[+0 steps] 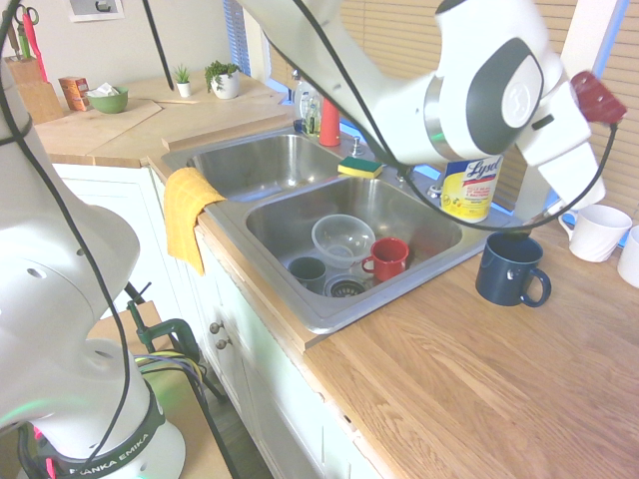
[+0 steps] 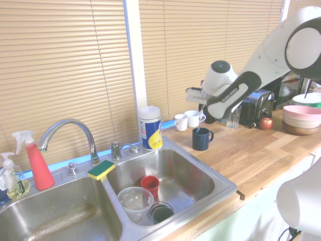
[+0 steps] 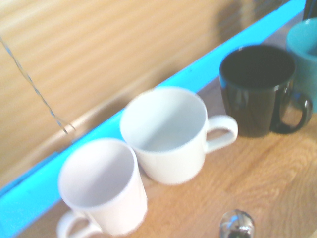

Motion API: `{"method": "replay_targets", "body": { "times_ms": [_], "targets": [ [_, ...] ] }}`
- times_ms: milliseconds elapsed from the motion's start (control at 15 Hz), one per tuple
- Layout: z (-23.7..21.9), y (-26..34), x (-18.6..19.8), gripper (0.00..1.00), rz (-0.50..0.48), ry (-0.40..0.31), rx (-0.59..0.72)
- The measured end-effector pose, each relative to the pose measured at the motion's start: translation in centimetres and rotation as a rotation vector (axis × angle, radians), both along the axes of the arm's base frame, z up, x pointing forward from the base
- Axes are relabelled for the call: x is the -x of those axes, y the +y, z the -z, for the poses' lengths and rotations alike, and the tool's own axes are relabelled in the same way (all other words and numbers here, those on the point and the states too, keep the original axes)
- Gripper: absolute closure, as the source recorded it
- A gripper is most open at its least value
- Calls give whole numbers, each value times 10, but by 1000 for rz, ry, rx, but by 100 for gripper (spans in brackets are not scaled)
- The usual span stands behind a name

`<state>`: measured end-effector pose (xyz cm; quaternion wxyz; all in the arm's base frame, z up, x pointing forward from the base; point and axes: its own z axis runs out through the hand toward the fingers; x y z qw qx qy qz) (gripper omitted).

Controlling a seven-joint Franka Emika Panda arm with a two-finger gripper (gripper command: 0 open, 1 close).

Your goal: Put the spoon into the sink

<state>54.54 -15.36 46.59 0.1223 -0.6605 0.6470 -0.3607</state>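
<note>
Closest to me, the near basin of the sink [image 2: 220, 187] already holds a clear bowl [image 2: 134, 199], a red cup [image 2: 150, 185] and a dark cup [image 2: 161, 212] bunched round the drain. A green and yellow sponge [image 2: 101, 169] sits on the divider between the basins, and a tub of wipes [image 2: 150, 127] stands at the back rim.

Further along the worktop [image 2: 261, 150] is the navy mug [image 2: 201, 138], and above it the hand [image 2: 201, 108], closed tight. A thin silvery sliver hangs below it toward the mug's mouth, which I take to be the spoon [image 2: 199, 120], pinched by its handle end; in the wrist view a shiny rounded bit [image 3: 237, 225] at the bottom edge is probably the same spoon. Beyond stand two white mugs [image 2: 187, 120] against the blind.

As I judge it, the spoon wants lifting fully clear of the mug rim before any sideways travel, so the mug is not tipped. Then carry it across over the near basin, lower it close to the steel, aim for a bare patch away from the bowl and cups, and only then let go.
</note>
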Motion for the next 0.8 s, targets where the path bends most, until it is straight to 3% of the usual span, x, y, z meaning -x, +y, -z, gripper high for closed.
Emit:
{"method": "replay_targets", "body": {
  "times_ms": [267,400,800],
  "targets": [
    [-27,34,19,100,-103,-49,93],
    [-29,72,32,100,-181,-39,173],
    [8,205,72,100,-385,-13,370]
  ]
}}
